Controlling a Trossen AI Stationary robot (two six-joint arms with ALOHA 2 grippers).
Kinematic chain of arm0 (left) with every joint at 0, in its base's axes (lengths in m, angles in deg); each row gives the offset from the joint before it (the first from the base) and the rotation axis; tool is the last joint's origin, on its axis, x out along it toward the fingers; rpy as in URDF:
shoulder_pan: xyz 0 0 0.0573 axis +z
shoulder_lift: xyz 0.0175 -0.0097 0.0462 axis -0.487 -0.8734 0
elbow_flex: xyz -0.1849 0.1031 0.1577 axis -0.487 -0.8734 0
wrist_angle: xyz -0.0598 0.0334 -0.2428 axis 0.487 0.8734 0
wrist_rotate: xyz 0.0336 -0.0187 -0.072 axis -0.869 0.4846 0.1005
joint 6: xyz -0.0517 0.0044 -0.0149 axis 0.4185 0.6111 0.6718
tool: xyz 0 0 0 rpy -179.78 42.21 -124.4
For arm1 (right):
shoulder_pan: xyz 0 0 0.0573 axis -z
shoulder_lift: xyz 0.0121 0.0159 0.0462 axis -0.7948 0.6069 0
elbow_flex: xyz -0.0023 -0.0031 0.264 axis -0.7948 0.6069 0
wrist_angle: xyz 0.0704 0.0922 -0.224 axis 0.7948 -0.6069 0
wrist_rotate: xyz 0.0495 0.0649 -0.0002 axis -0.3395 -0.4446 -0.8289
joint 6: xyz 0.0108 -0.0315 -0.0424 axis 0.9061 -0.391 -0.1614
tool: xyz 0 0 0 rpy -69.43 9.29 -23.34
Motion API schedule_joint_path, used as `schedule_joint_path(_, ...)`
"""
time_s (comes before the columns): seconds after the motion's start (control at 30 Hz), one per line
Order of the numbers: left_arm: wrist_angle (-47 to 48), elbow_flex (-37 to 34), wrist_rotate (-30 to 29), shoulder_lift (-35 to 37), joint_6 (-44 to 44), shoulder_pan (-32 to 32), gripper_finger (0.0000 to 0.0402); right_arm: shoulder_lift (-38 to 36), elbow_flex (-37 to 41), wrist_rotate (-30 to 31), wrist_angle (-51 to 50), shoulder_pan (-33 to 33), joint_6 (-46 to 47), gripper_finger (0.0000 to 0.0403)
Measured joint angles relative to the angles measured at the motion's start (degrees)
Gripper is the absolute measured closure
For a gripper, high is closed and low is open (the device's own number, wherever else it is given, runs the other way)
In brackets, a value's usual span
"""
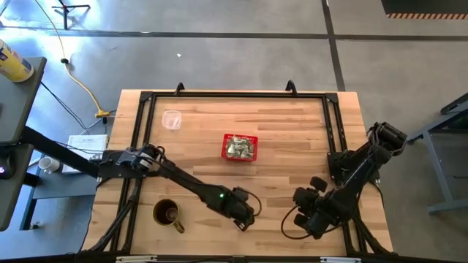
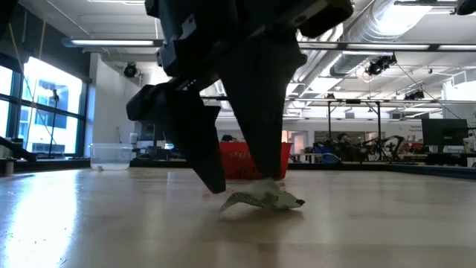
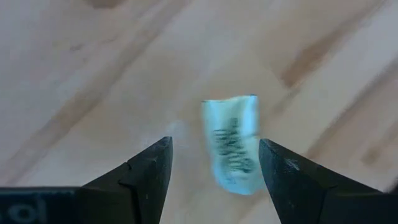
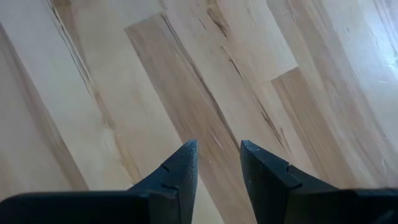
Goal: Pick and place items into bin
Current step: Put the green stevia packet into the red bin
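A pale green-and-white packet [image 3: 233,146] lies flat on the wood near the table's near edge; in the low view the packet [image 2: 264,198] sits wrinkled under my left gripper. My left gripper [image 3: 214,155] [image 1: 245,213] points down over it, open, one finger on each side. The red mesh basket [image 1: 240,147] stands at mid table with several packets inside and shows behind the fingers as a red basket [image 2: 239,161]. My right gripper [image 4: 217,149] [image 1: 311,217] waits near the near right edge over bare wood, open by a narrow gap. My left gripper comes at the packet from above with its fingers astride it. One finger [image 3: 280,171] stands right at the packet's long edge [image 3: 254,149]; I cannot tell whether it touches. The packet lies on the table.
A brown mug [image 1: 167,213] stands near the near left corner, beside my left arm. A clear plastic cup [image 1: 171,119] sits toward the far left. A black frame [image 1: 234,93] runs along the table's edges. Bare wood lies between the basket and both grippers.
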Motion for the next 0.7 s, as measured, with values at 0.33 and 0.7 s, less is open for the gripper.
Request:
schedule_joint_path(0.33,-1.3,0.0,0.2,-0.4,-3.5,-0.1,0.0129,0.0,0.0,0.6,1.6,0.4,0.2,0.0289)
schedule_joint_path(0.7,1.8,0.3,1.9,-2.2,-11.4,-0.3,0.0233,0.0,0.0,1.3,1.8,0.5,0.2,0.0289)
